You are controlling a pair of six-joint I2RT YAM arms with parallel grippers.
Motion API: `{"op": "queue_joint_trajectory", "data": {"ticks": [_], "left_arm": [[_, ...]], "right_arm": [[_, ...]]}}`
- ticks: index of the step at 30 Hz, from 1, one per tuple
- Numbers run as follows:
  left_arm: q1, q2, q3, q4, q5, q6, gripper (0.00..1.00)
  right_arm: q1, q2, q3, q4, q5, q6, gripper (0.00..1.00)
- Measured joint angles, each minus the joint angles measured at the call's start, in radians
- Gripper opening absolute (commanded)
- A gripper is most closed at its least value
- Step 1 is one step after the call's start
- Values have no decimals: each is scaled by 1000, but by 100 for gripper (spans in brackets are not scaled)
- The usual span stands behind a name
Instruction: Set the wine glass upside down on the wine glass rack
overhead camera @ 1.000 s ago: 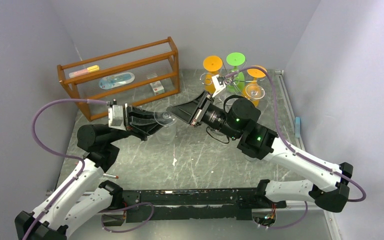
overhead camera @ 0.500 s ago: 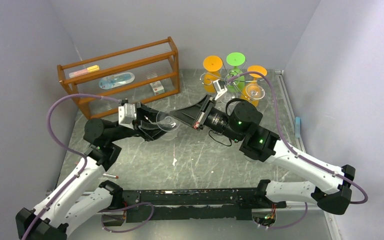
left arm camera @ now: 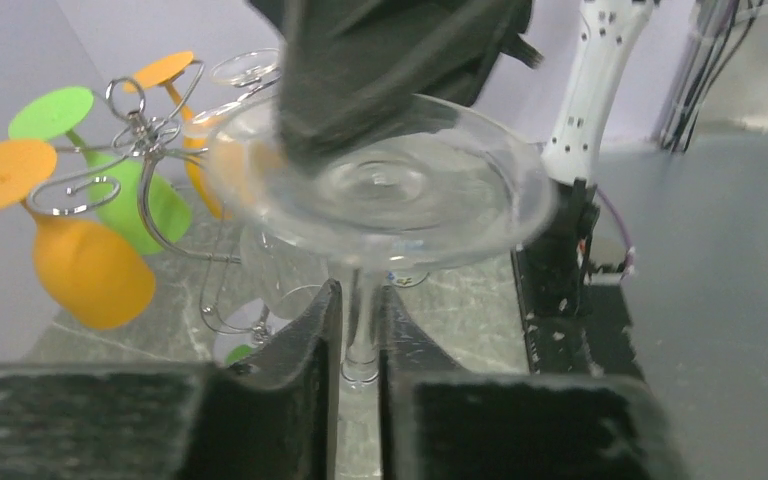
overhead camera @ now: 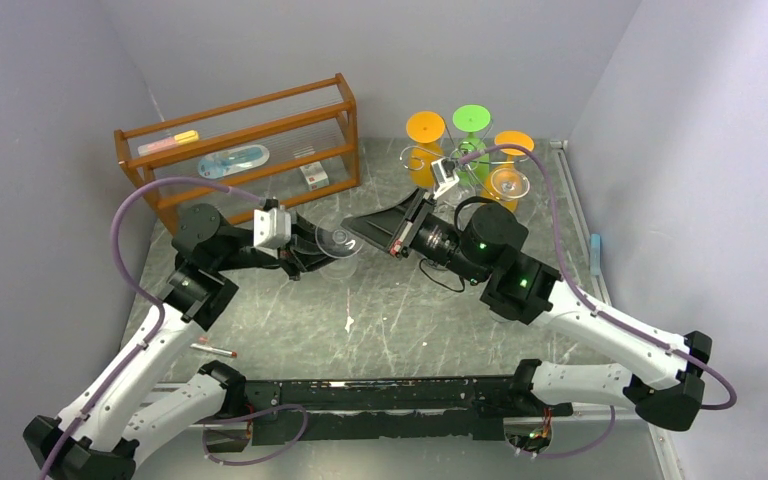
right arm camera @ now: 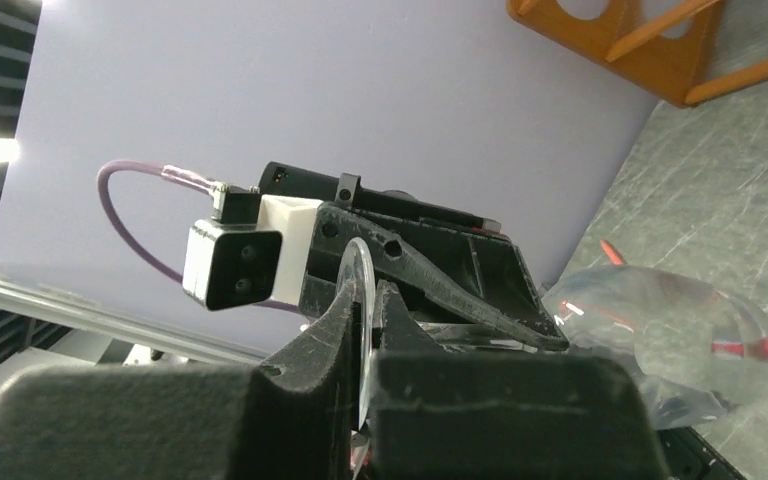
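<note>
Clear wine glass [overhead camera: 335, 240] sits btwn the two claws. R gripper [right arm camera: 365, 290] is clamped on the edge of its round foot; L gripper [left arm camera: 360, 295] is narrow, fingers close either side of the stem, can't tell if pinching. Chrome wine glass rack [left arm camera: 146, 130], hung w/ orange and green glasses [left arm camera: 80, 260], stands beyond the L gripper's tips, off to their left.

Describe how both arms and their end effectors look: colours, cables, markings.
The left arm and right arm have white links, black joints and a looping purple cable each. Green lights glow on the right arm's joints. A white camera block sits at each wrist. The left end effector and right end effector each have two flat matte black fingers.
</note>
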Motion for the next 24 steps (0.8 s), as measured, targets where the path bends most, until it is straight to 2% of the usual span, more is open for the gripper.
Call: {"op": "queue_joint_trajectory", "data": {"ticks": [1,2,6,9,16,24], "left_arm": [[0,2,7,-21,10,25,5],[-2,3,10,-30,16,46,5],[-3,-1,1,-26,12,49,5],[-2,-15,-34,-11,-27,10,5],[-2,-6,-91,37,-139,-89,5],[-2,149,-94,199,-177,-194,5]], "right_arm": [[-2,0,-3,0,4,3,0],[-4,0,-5,-1,6,8,6],[-6,-1,-7,3,9,7,52],[-3,-16,-13,14,24,-8,66],[-2,-97,-9,-90,193,-138,71],[-2,-266,1,-172,451,-335,71]]}}
